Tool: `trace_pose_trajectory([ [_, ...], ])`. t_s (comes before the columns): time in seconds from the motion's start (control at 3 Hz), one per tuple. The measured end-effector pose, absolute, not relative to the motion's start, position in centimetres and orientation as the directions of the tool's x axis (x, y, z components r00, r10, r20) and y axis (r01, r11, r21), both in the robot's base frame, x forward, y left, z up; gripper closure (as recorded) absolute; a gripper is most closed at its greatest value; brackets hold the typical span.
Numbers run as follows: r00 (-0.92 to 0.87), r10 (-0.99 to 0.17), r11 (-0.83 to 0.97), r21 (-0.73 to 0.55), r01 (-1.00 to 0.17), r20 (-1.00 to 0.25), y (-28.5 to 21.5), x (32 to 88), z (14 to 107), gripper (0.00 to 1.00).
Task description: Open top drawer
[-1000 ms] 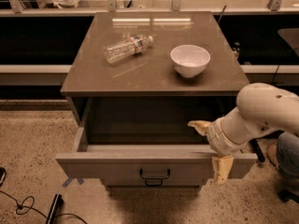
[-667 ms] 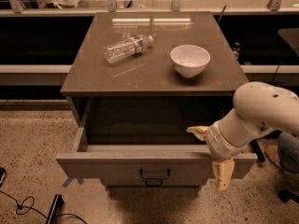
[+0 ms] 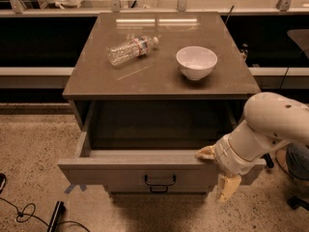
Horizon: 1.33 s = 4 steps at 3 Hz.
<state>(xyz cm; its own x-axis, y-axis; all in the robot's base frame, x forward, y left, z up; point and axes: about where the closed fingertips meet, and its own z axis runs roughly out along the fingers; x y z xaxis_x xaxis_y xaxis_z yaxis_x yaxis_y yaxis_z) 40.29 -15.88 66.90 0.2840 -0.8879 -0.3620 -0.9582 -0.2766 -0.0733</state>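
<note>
Gripper [image 3: 217,170] at the right end of the top drawer [image 3: 116,174], fingers spread: one over the front panel's upper rim, the other hanging before its face. The drawer stands well out beneath the cabinet top [image 3: 164,81], which bears a bottle [image 3: 130,50] and a bowl [image 3: 196,62]. Rigid, smooth-faced and probably light on its slides, it is best held by the black pull handle [image 3: 160,180] or hooked at the rim.

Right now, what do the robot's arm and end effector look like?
The arm is a smooth, rounded off-white shell that narrows to a ringed white wrist section. The end effector, at the right end of the top drawer front panel, has two pale tan fingers. No cables or markings show on either.
</note>
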Motion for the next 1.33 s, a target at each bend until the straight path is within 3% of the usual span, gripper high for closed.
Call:
trace_pose_trajectory([
  [0.67, 0.268, -0.879, -0.270, -0.052, -0.962, -0.394, -15.9, 38.9, 67.0, 0.37],
  [1.33, 0.293, -0.859, -0.302, -0.047, -0.952, -0.419, -15.2, 38.3, 67.9, 0.41],
])
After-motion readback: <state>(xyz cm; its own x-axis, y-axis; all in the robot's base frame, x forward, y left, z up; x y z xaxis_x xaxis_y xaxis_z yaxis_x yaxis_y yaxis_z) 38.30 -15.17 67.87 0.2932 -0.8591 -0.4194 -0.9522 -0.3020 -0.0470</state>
